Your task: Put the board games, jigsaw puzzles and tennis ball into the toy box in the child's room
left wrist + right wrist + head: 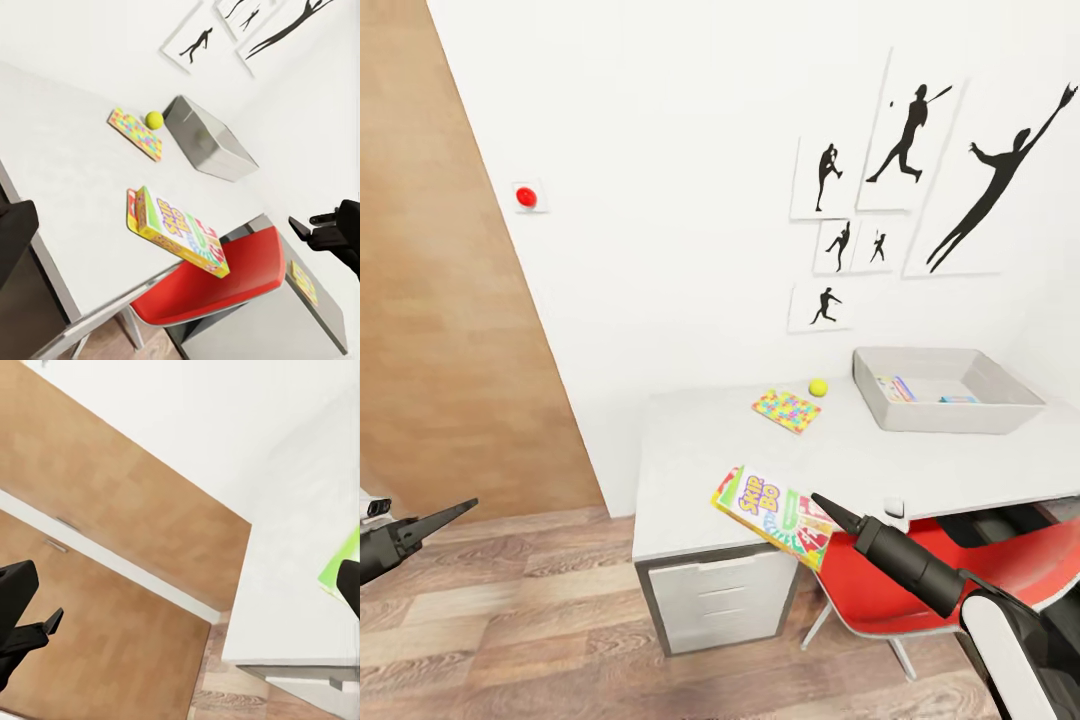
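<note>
The right pincer (828, 507) is open and empty near the long white-green printed board game box (775, 516), tilted over the pale grey table's (690, 470) front edge. At one o'clock lie a multicolour jigsaw puzzle panel (787, 410), a small yellow-green tennis ball (818, 387) and the shallow grey toy box (945, 389). The left pincer (455, 512) hangs apart, its opening unclear.
</note>
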You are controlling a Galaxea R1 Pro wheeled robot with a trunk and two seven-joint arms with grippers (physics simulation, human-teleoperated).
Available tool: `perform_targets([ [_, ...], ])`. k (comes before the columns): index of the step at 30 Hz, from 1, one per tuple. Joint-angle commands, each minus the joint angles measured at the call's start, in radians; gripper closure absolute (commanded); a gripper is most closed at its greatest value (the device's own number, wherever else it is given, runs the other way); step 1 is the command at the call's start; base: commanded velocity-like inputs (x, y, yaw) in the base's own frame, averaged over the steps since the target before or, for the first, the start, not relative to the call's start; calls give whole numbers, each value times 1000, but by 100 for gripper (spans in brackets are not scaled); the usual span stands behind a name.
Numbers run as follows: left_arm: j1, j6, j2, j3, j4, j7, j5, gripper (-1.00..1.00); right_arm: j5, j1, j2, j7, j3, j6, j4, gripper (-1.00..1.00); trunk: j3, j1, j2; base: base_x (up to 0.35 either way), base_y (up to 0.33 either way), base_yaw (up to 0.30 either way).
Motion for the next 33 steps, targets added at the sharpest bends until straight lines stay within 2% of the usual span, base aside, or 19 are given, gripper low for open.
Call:
perform_targets([
  [1,0,10,0,0,0,-4,-1,-100,-5,-1,0,0,-1,7,0,-100,-1,0,-1,-115,0,-195],
  [15,0,9,0,1,0,-4,1,-100,-4,-1,0,0,-2,6,0,-100,12,0,-1,-171,-89,-238],
  [33,0,9,-1,0,0,-4,0,-100,-4,-1,0,-1,-3,6,0,-100,31,0,-1,-109,-271,-236],
])
